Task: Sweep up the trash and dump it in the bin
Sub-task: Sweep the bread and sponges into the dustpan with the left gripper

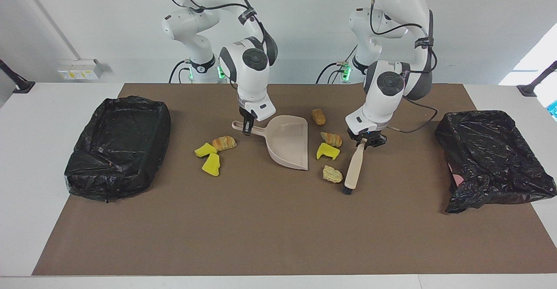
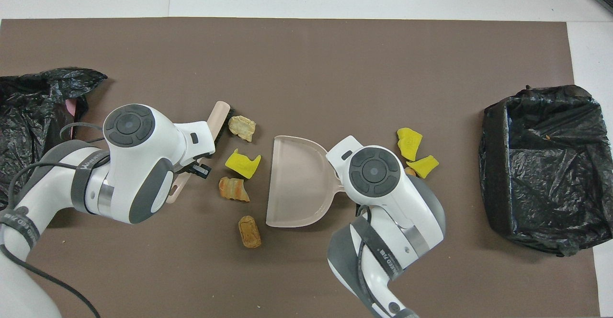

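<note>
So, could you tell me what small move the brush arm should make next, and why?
Probably sweep the brush toward the dustpan. The left tool holds the brush beside four chunks of trash, and the right tool holds the dustpan by its handle, its open edge facing them.

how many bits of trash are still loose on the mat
7. Four lie between dustpan and brush: orange lump, striped lump, yellow wedge, tan lump. Three beside the dustpan's handle: striped lump, two yellow wedges.

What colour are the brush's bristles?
Black, on a beige brush; the overhead view shows them best.
</note>
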You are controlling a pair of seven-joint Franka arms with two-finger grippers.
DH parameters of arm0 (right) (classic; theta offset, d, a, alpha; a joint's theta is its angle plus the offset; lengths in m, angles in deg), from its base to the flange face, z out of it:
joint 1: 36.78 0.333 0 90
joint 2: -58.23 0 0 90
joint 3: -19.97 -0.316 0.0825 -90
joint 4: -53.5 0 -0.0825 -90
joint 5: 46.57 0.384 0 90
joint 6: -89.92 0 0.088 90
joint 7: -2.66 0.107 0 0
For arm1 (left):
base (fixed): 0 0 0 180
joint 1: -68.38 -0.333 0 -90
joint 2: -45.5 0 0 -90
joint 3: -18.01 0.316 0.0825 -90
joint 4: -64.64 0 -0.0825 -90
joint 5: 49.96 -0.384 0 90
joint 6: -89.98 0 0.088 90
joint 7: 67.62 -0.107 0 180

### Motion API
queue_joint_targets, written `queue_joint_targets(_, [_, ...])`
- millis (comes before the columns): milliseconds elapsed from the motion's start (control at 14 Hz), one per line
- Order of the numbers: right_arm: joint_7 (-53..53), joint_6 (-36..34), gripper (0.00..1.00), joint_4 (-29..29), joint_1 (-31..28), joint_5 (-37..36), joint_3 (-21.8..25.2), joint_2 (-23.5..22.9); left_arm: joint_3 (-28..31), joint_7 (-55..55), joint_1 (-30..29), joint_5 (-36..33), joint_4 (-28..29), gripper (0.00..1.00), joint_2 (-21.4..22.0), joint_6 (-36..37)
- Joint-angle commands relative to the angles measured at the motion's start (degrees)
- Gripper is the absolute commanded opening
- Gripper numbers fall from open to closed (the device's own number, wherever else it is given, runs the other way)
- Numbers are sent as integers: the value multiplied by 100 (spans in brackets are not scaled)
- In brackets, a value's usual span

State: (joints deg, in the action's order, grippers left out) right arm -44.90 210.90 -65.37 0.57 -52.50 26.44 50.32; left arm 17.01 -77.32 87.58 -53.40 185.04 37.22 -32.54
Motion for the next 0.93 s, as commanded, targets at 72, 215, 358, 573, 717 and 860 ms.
queue_joint_targets(72, [203,171,0,-206,-17,-137,-14,133,21,-101,461,-227,71,0,230,492])
queue_joint_targets(215, [212,171,0,-215,-26,-137,-14,141,21,-197,611,-236,71,0,274,711])
queue_joint_targets(358, [212,171,0,-215,-35,-137,-14,142,21,-591,743,-236,71,0,319,835])
queue_joint_targets(573, [212,171,0,-232,-35,-137,-14,142,12,-813,1014,-236,53,0,380,1115])
queue_joint_targets(717, [212,171,0,-250,-35,-137,-14,150,-14,-849,1243,-236,36,0,424,1291])
queue_joint_targets(860, [212,171,0,-259,-35,-137,-14,150,-14,-761,1419,-192,-104,0,494,1538])
